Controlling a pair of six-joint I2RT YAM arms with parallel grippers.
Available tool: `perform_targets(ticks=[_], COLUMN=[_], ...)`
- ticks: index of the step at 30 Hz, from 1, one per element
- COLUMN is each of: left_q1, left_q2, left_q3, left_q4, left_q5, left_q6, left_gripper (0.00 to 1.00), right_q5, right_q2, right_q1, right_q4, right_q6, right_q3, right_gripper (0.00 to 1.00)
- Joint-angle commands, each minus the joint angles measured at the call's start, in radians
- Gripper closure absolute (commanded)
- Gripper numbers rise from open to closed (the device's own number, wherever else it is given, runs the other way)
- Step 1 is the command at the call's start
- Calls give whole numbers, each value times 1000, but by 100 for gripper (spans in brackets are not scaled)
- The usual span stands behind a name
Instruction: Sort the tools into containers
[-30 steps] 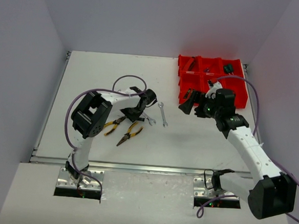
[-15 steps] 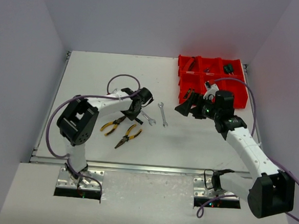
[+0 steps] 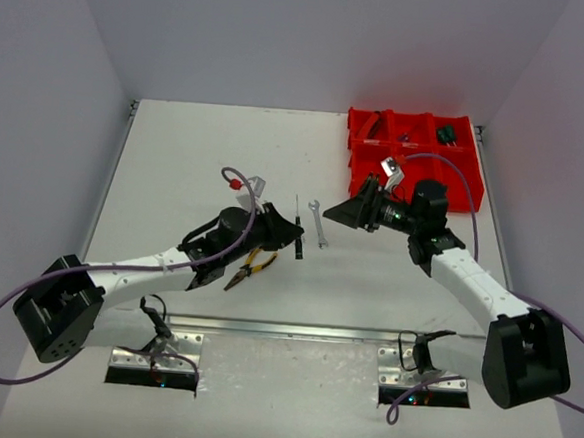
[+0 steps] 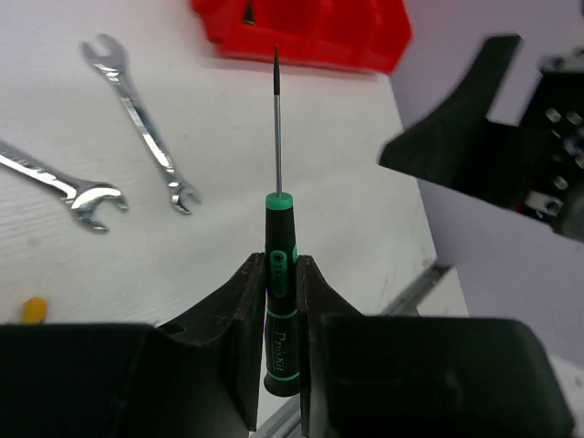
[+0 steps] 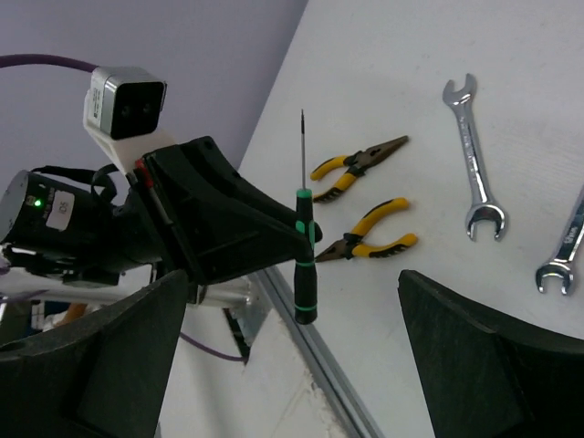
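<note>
My left gripper (image 3: 289, 235) is shut on a green and black screwdriver (image 3: 299, 248) and holds it above the table with its thin shaft pointing toward the far side. In the left wrist view the handle (image 4: 279, 274) sits clamped between the two fingers. My right gripper (image 3: 350, 212) is open wide and empty, facing the screwdriver (image 5: 304, 255) from the right, a short gap away. The red containers (image 3: 416, 168) stand at the far right behind it. Two silver wrenches (image 4: 141, 119) (image 4: 55, 182) and two yellow-handled pliers (image 5: 356, 164) (image 5: 370, 235) lie on the table.
The containers hold several tools, among them a green-handled one (image 3: 445, 136). One wrench (image 3: 318, 224) lies just right of the held screwdriver. One pair of pliers (image 3: 252, 266) lies under my left arm. The table's metal front rail (image 3: 284, 329) runs just below.
</note>
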Motion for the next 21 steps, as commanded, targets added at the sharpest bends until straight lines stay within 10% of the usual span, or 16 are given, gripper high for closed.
perform_targets(ticks=[1, 9, 13, 15, 21], left_q1=[2, 0, -1, 0, 0], left_q2=[24, 2, 17, 22, 6], left_q3=[-18, -67, -61, -60, -23], left_q4=[409, 549, 561, 554, 375], left_q5=[418, 502, 519, 511, 365], left_q6=[189, 165, 158, 157, 188], left_gripper=[100, 100, 98, 94, 16], right_q5=[-101, -14, -60, -77, 25], right_q2=[26, 1, 2, 4, -41], right_q1=[66, 130, 135, 137, 134], right_q4=[318, 209, 279, 306, 223], right_q6=[139, 41, 70, 84, 38], right_q3=[-40, -24, -42, -49, -57], right_gripper=[12, 30, 90, 100, 100])
